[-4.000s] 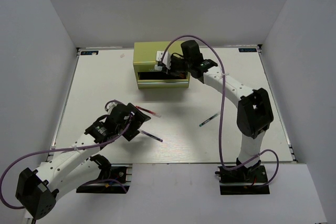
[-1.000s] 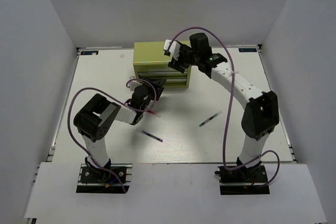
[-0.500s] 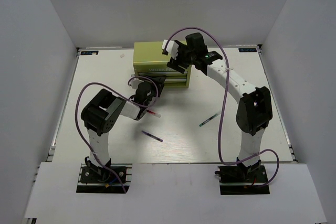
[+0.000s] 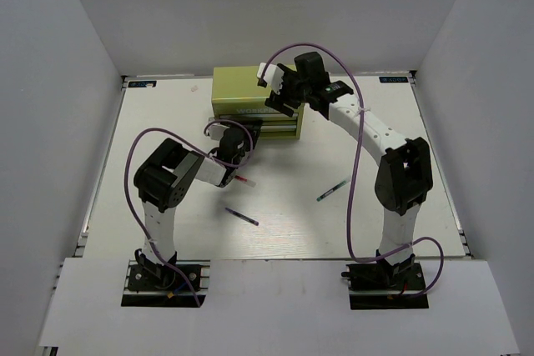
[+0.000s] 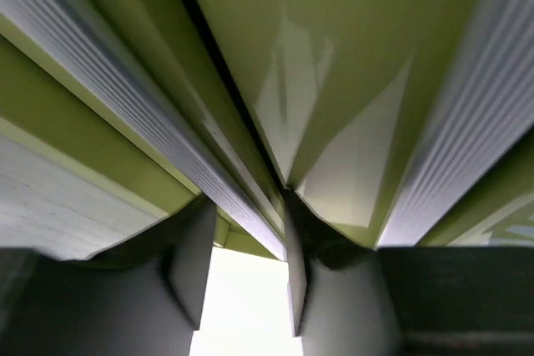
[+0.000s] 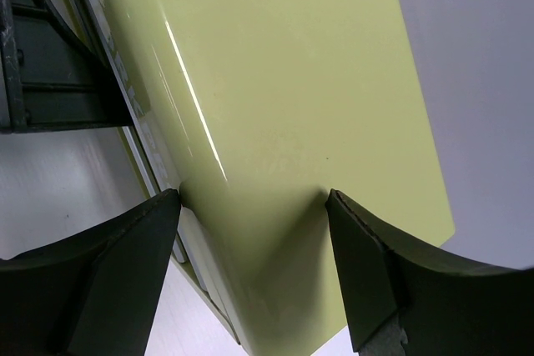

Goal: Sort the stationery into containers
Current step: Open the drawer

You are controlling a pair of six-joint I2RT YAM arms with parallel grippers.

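The olive-green chest (image 4: pixel 238 89) stands at the back of the table with its pale-fronted containers (image 4: pixel 279 128) pushed in. My left gripper (image 4: pixel 248 132) is at the lower drawers; in the left wrist view its jaws (image 5: pixel 244 206) have closed in on a drawer's pale front lip (image 5: pixel 167 135). My right gripper (image 4: pixel 279 97) rests open on the chest's top, fingertips (image 6: pixel 133 248) spread on the lid (image 6: pixel 267 81). Three pieces of stationery lie on the table: a red-dark pen (image 4: pixel 243 179), a purple pen (image 4: pixel 242 217) and a green pen (image 4: pixel 334 188).
White walls close in the table (image 4: pixel 167 122) on the left, back and right. Both arms' purple cables loop above the table. The left arm's elbow (image 4: pixel 167 181) sits folded just left of the red-dark pen.
My left gripper's jaws have narrowed on the drawer's lip and the left arm has folded closer to the chest. The right gripper has shifted slightly without dropping on the lid. The pens have not moved.
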